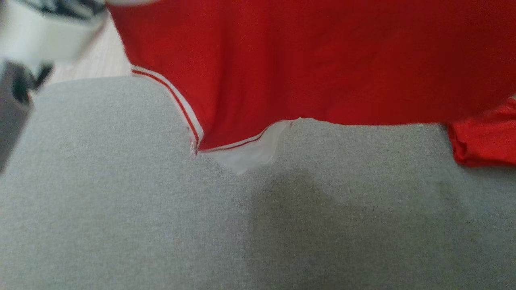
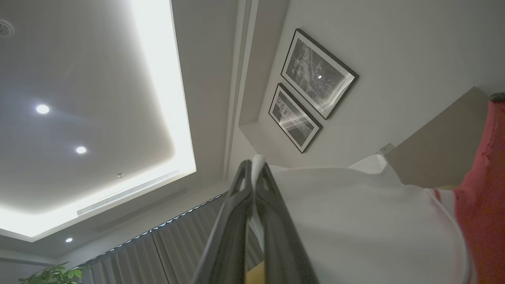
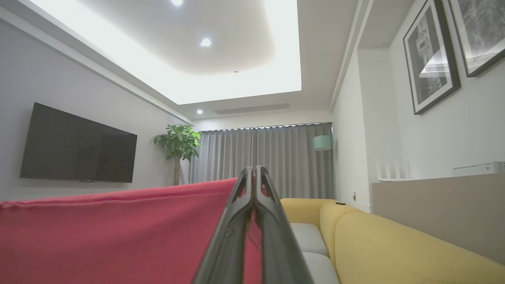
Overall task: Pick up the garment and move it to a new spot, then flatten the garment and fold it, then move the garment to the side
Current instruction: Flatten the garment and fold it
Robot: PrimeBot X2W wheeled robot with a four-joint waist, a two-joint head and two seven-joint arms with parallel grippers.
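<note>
Grey cushion (image 1: 121, 225) is lying underneath; red garment (image 1: 322, 60) is hanging above it. Left gripper (image 2: 255, 167) and right gripper (image 3: 253, 173) are each pinching its fabric. Relocation apparently underway; flattening, folding, setting aside outstanding.

Forearm (image 1: 44, 38): upper left of the head view; pale white rounded casing, blurred, with black patches along its top edge.
Left gripper (image 2: 254, 163): two long dark grey fingers, broad at the bottom edge of the frame and tapering to narrow tips.
Left fingers (image 2: 276, 221): matte and flat-sided; the one on the frame's left has a narrow slot near its tip and a paler sheen down its outer edge.
Right gripper (image 3: 252, 169): two matching dark fingers, tapering the same way.
Right fingers (image 3: 232, 236): smooth near-black surface with rounded tips; a light-catching ridge runs along each.
</note>
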